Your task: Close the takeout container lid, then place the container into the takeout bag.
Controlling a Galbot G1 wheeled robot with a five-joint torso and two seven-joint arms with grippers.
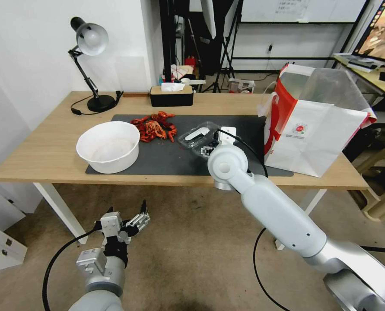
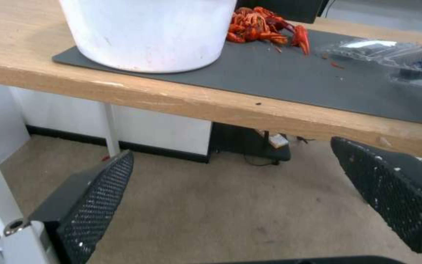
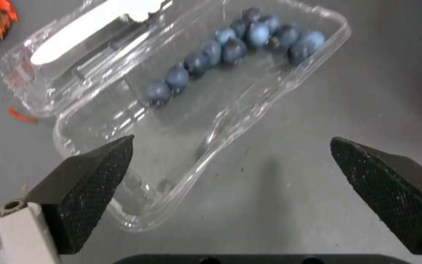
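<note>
Two arms share the scene: from the head view the wooden surface [image 1: 49,147] carries a dark mat [image 1: 166,160], with the takeout bag [image 1: 313,125] standing upright and open-mouthed at its right end, well apart from the white bowl [image 1: 109,146] at the left. Between them on the mat lie a heap of red crayfish [image 1: 154,126] and, just right of it, the takeout container [image 1: 201,139], partly hidden there by the right arm's wrist. The right wrist view supplies what the head view hides: the container lies open, its lid [image 3: 81,47] folded back flat on the mat beside the tray, a white oblong piece on it, and a curved row of blueberries [image 3: 235,47] rests in the tray. The right claw [image 3: 230,183] hangs over the tray's near corner with its pads spread wide, gripping nothing. The left claw [image 1: 129,216] sits low in front of the surface, over the carpet, also spread apart and empty; its wrist view looks forward and slightly down at the surface edge, the bowl's side and the clear container beyond.
</note>
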